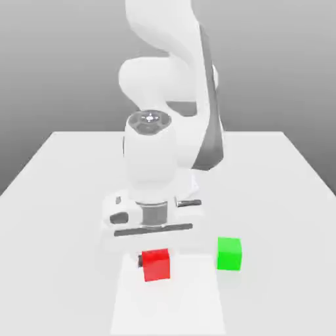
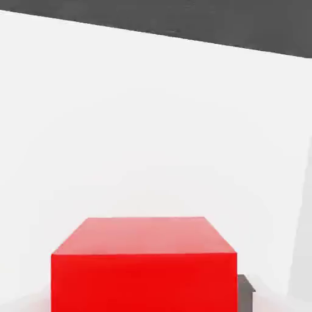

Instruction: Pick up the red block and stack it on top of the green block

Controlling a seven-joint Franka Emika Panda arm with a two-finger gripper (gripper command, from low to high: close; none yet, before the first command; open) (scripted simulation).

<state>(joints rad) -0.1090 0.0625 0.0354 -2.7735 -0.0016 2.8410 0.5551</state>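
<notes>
I have the red block (image 1: 156,266) (image 2: 144,283) between my fingers, and they are narrowed down onto its sides, holding it. My dark fingertip (image 1: 140,260) (image 2: 245,294) sits right against the block's side at the exterior view's left; the one on the other side is hidden behind the red, though in the hand view a faint pink glow lies close on both sides of the block. The block is upright, its top face level enough to my eye, and turned slightly in the exterior view. Whether its underside touches the table (image 1: 49,262) or hangs just over it, I cannot tell. My gripper (image 1: 155,262) points down, with my arm (image 1: 151,157) reaching in from the far side of the table and bending down above the block. The green block (image 1: 229,254) stands upright on the table, toward the exterior view's right, apart from the red one, with bare surface between them. The red block lies a little nearer the viewer than the green. Both are on the near part of the table, and a paler strip (image 1: 167,308) runs from around the red block toward the near edge.
</notes>
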